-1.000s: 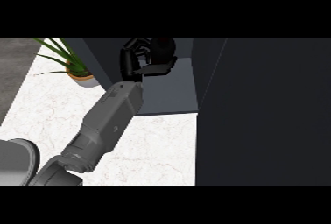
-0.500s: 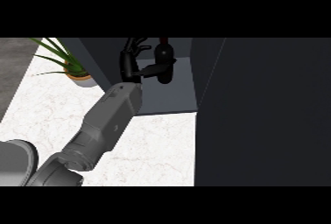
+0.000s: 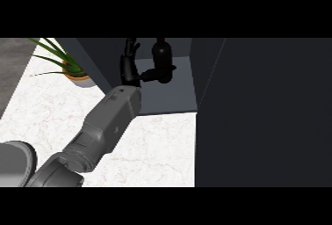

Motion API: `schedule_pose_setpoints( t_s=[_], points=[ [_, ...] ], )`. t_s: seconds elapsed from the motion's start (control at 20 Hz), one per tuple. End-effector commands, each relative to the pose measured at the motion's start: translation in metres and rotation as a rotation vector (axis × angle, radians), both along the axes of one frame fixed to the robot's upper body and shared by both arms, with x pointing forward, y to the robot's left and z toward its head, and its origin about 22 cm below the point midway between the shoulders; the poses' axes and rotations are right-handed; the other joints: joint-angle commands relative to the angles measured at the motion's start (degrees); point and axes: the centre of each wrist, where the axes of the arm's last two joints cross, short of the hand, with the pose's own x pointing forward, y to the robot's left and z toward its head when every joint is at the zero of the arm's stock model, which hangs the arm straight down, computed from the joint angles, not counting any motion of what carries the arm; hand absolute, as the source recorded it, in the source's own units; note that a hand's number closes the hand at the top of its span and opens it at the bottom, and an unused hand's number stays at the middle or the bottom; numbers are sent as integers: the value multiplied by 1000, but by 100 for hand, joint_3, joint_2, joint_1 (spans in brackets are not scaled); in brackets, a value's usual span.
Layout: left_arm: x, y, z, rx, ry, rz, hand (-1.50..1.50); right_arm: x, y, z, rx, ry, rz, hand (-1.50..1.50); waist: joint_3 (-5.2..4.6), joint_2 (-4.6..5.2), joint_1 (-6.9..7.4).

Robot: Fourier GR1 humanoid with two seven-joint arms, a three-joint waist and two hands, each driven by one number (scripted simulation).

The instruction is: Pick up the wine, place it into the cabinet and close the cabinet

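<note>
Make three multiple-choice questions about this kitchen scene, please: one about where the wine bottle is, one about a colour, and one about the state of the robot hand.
1. Where is the wine bottle?
A. Inside the open cabinet
B. Lying on the counter
C. Beside the potted plant

2. What colour is the rim of the plant's pot?
A. Blue
B. Orange-tan
C. White

3. How is the left robot hand?
A. Curled into a fist
B. Out of view
C. Fingers straight, beside the bottle

Answers: 1 A, the bottle stands upright in the compartment; 2 B, the pot's rim looks orange-tan; 3 C, its fingers point up, only the thumb reaching toward the bottle.
</note>
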Motion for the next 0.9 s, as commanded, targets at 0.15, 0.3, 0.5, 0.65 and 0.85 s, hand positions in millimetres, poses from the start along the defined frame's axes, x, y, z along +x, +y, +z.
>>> schedule_pose_setpoints(
  t_s=[0.15,0.3,0.5,0.65,0.85],
  points=[
    [-13,24,-30,-13,16,59,-150,-8,-8,-4,1,-26,26,-150,-27,56,13],
    [-13,27,-29,-19,-13,62,-150,-10,-9,4,4,-32,8,-150,-30,55,3],
    [-19,20,-38,-22,-9,48,-150,-14,8,0,3,-25,26,-150,-36,57,10],
    [-17,23,-36,-35,-15,-13,-150,-9,-3,2,3,-29,5,-150,-31,29,70],
    [-10,32,-25,-56,-60,-46,-150,-22,-2,4,-19,-17,26,-150,-32,16,51]
  ],
)
